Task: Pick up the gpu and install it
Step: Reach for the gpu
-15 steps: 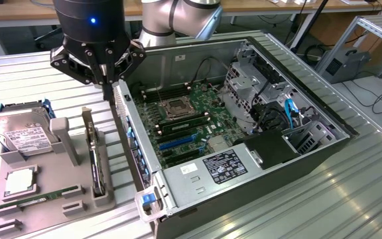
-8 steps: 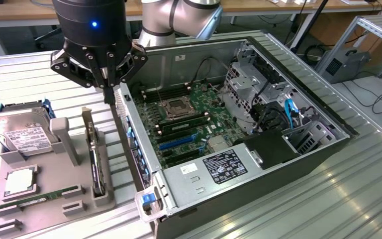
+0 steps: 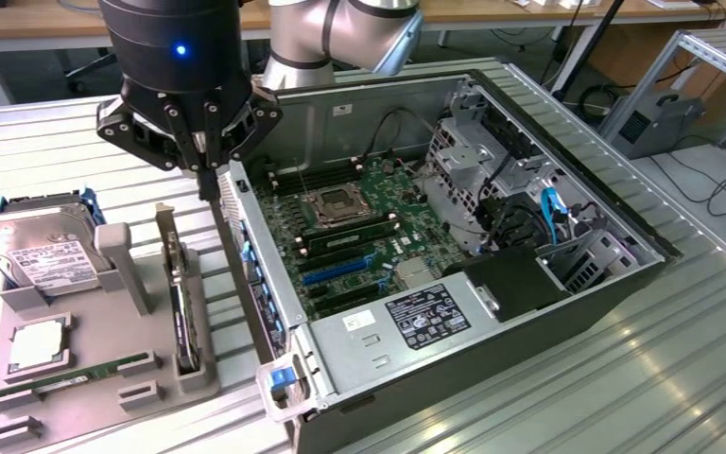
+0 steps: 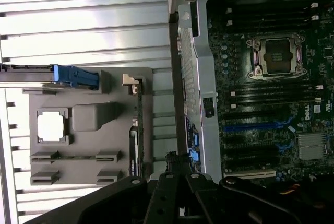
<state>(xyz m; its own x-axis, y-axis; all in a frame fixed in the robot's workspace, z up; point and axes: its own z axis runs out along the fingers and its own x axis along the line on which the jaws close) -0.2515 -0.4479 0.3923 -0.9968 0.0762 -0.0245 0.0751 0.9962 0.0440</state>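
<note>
At the exterior view's left a grey tray (image 3: 95,326) is sitting on the ribbed metal table (image 3: 665,378). It is carrying a hard drive (image 3: 38,248) at its 11 o'clock corner, a square chip (image 3: 35,345) below that and a green memory stick (image 3: 54,383) toward 6 o'clock. The gpu (image 3: 182,322) is standing on its long edge in the slot along the tray's 3 o'clock side, showing as a thin dark strip. Its long axis is running roughly from 12 o'clock to 6 o'clock in this view, and its silvery bracket end is pointing toward 12 o'clock. In the wrist view the gpu (image 4: 135,130) is showing edge-on, running alongside the silvery outer wall of the computer case (image 4: 201,78). At about 1 o'clock from the bracket end the gripper (image 3: 211,189) is hanging between the tray and the case wall as this view shows it. Its jaws are pressed together, pinching nothing, and it is apart from the gpu. Further right the computer case (image 3: 527,364) is lying open on its side, showing the green motherboard (image 3: 376,251). A square socket (image 3: 337,206) is sitting at the board's 11 o'clock.
</note>
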